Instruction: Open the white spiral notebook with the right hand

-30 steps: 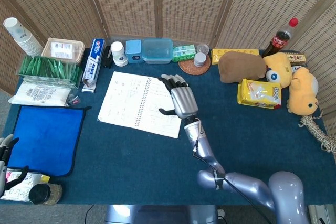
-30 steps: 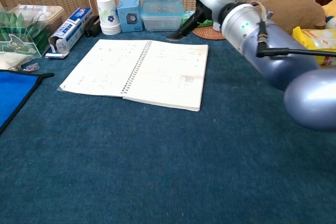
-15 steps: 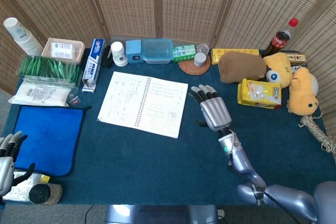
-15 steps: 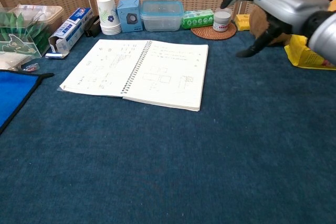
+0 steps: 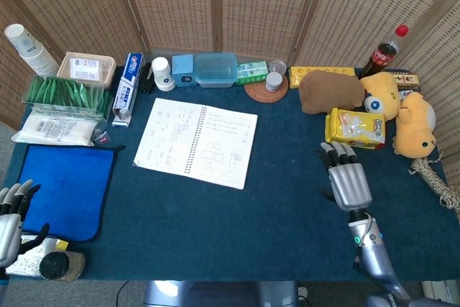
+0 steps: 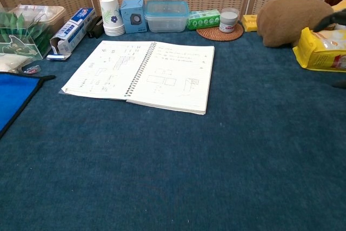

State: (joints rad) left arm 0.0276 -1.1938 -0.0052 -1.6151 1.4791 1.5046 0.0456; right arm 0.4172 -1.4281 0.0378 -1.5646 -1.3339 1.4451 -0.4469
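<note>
Notebook: your white spiral notebook (image 5: 197, 142) lies open and flat on the blue cloth of the table (image 5: 215, 228), spiral running down the middle, both pages showing small pencilled boxes and lines of writing too fine to read.
Right hand: your right hand (image 5: 346, 178) hovers over the table well to the right of the notebook, just below the yellow snack bag (image 5: 355, 128); its fingers are extended and apart, and it holds nothing. In the chest view only dark fingertips show at the right edge.
Left hand: your left hand (image 5: 10, 215) sits at the lower left corner, beside the blue mat (image 5: 63, 188); fingers spread, nothing in it as far as the cropped view lets you judge.
Readable labels: the cola bottle (image 5: 383, 51) carries a red Coca-Cola style label; the toothpaste box (image 5: 127, 85) has blue and red print, brand not legible.
Back row: paper cups (image 6: 112, 15), a clear lidded tub (image 6: 166, 15) and a small jar on a woven coaster (image 6: 219, 31).
</note>
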